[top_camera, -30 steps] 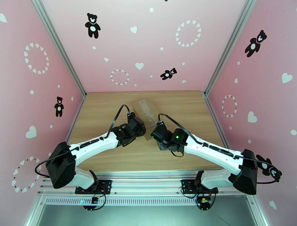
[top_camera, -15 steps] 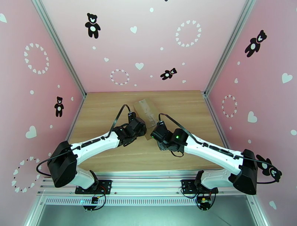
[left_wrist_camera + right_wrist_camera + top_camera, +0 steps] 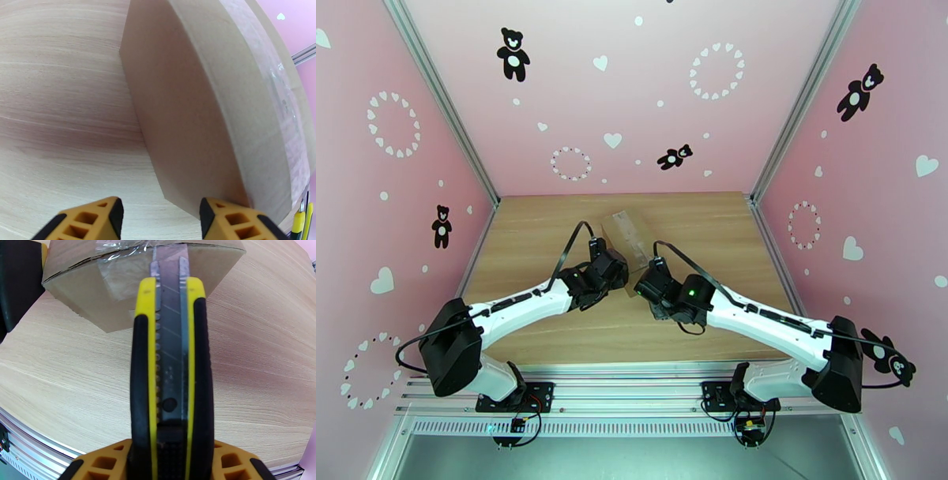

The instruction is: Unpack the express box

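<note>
On the wooden table [image 3: 711, 229], mid-board, the express box [image 3: 624, 230] sits angled between both arms. The right gripper [image 3: 641, 283] has crept forward a touch, clamped on the utility knife [image 3: 170, 358], so the cut looks imminent. The left gripper [image 3: 160, 215] stands parted, one finger against the box's side, holding nothing. Overhead, the wrist hides the contact; the right wrist view puts the blade [image 3: 170, 275] at the clear tape [image 3: 122, 250].

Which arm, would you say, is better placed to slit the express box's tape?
Likely right: its end effector grips the utility knife, blade at the tape on the express box. The left end effector is open, empty.
</note>
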Motion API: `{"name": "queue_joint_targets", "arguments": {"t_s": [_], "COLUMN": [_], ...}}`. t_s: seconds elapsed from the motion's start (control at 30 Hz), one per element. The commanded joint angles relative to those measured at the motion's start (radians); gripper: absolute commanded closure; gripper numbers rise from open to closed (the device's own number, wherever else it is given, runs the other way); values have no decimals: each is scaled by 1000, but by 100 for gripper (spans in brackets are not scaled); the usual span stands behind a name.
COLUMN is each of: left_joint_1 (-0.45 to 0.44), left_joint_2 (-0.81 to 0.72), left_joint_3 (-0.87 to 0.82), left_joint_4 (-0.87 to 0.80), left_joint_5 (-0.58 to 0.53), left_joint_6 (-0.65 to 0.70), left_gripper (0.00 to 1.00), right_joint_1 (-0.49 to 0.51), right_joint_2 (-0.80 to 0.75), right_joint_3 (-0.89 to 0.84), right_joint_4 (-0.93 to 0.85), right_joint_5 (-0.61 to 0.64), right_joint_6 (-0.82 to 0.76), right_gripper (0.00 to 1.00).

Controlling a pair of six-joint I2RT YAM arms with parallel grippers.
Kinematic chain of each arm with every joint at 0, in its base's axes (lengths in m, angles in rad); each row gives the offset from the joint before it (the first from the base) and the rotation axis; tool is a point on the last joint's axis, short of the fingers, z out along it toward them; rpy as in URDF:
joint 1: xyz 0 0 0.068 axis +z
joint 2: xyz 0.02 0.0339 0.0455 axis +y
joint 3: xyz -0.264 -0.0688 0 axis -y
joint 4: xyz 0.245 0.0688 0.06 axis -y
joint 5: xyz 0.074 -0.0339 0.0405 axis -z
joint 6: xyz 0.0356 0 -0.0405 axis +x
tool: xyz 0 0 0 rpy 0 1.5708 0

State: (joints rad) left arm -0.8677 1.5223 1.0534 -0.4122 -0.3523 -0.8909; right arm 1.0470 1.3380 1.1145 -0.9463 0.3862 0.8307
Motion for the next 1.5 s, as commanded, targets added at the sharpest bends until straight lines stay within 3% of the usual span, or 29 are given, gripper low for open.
{"name": "queue_joint_targets", "arguments": {"t_s": [0.0,0.2,0.4,1.03,1.47], "left_joint_1": [-64,-70,-70,-63,44], "left_joint_2": [56,64,40,-114,-139], "left_joint_3": [46,54,52,80,158], "left_joint_4": [144,143,91,-185,-206], "left_joint_5": [132,128,90,-43,-13], "left_joint_6": [9,6,4,59,134], "left_gripper": [42,42,42,41,39], "right_joint_1": [119,129,124,13,4], "right_joint_2": [24,32,19,-113,-104], "right_joint_3": [53,53,50,-77,-95], "right_joint_4": [268,288,195,137,162], "right_joint_5": [-263,-273,-187,-162,-169], "right_joint_6": [-180,-175,-167,-184,-200], "right_gripper": [100,100,100,100,100]}}
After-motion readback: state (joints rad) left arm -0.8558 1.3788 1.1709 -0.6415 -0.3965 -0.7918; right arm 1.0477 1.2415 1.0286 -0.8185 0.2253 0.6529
